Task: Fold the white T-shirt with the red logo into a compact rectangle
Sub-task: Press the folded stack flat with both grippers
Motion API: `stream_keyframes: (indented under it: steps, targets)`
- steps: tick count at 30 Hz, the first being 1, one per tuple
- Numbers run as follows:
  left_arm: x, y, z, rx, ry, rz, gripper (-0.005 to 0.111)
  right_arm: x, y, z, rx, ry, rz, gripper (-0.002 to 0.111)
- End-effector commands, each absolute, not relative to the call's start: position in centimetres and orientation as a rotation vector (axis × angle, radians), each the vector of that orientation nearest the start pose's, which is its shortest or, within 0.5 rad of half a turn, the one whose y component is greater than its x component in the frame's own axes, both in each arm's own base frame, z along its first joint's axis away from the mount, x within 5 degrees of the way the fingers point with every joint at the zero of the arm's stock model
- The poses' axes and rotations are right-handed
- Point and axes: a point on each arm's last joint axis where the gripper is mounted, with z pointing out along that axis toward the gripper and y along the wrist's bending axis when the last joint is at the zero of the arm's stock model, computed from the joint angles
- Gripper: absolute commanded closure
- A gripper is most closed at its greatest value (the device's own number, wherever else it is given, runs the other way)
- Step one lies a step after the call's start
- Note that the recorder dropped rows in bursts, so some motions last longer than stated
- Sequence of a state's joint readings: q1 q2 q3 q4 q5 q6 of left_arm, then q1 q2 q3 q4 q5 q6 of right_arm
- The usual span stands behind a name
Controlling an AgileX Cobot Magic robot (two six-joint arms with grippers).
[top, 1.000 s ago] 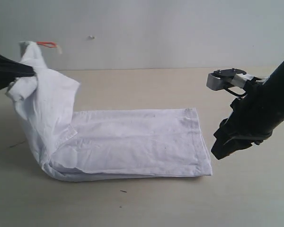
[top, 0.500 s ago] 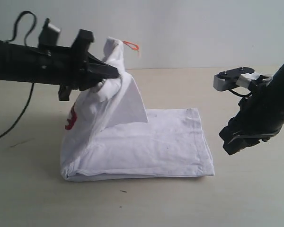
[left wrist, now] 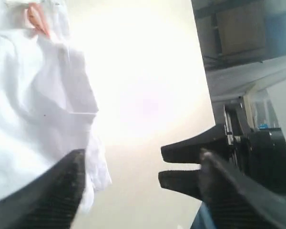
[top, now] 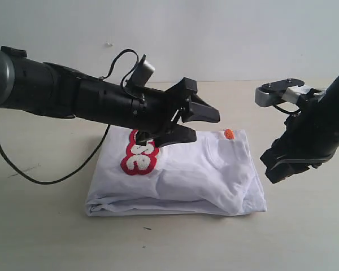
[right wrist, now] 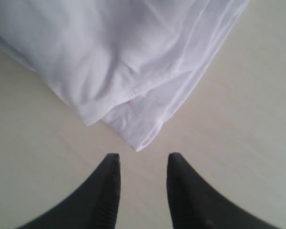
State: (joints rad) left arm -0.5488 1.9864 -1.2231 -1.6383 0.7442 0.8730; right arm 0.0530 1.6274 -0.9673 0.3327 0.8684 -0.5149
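The white T-shirt (top: pixel 203 175) lies folded over on itself as a thick rectangle on the table. Part of the red logo (top: pixel 139 158) shows on top near its left end, and the orange neck tag (top: pixel 229 134) at its far right edge. My left gripper (top: pixel 199 124) hovers open well above the shirt's top layer, holding nothing. In the left wrist view the left gripper (left wrist: pixel 143 191) is wide apart beside the T-shirt (left wrist: pixel 33 109). My right gripper (top: pixel 274 169) stands open just right of the shirt. The right gripper (right wrist: pixel 143 161) is empty, just short of the T-shirt's corner (right wrist: pixel 138 140).
A black cable (top: pixel 22 169) trails from the left arm onto the table at the left. The beige tabletop (top: pixel 175 243) runs to a pale wall behind. The right gripper's fingers (left wrist: pixel 186 150) show in the left wrist view.
The left gripper swung the collar end from the far left over to the right, laid it on the lower half and opened. The right arm barely moved.
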Motion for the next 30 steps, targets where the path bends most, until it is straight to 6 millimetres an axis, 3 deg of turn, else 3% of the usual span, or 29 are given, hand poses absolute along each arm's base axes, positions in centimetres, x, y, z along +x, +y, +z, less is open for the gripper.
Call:
stream_keyframes:
  steps: [1,6,7,11,15,18,22,30]
  targets:
    - [32.5,-26.6,19.5,0.248,2.386,-1.536,0.025,28.9,3.8,20.1,-0.527,2.876,0.341,0.075]
    - [33.3,-24.7,19.1,0.349,2.413,-1.46,0.039,28.8,3.8,20.1,-0.528,2.877,0.342,0.075]
    - [33.2,-23.9,18.5,0.465,2.462,-1.386,0.05,28.9,3.8,20.1,-0.525,2.87,0.338,0.075]
    - [32.8,-23.2,17.1,0.63,2.552,-1.227,0.076,29.4,4.1,19.9,-0.492,2.829,0.374,0.075]
    - [32.8,-23.2,15.4,0.648,2.61,-1.195,0.091,30.5,4.2,18.8,-0.437,2.796,0.38,0.076]
    - [32.9,-23.4,13.2,0.613,2.669,-1.209,0.089,31.5,4.1,17.4,-0.394,2.775,0.344,0.076]
    - [32.2,-24.0,10.8,0.631,2.743,-1.248,0.073,33.3,3.9,15.3,-0.246,2.714,0.316,0.076]
    - [31.7,-24.4,10.1,0.664,2.773,-1.296,0.069,35.6,3.2,12.4,-0.136,2.601,0.202,0.076]
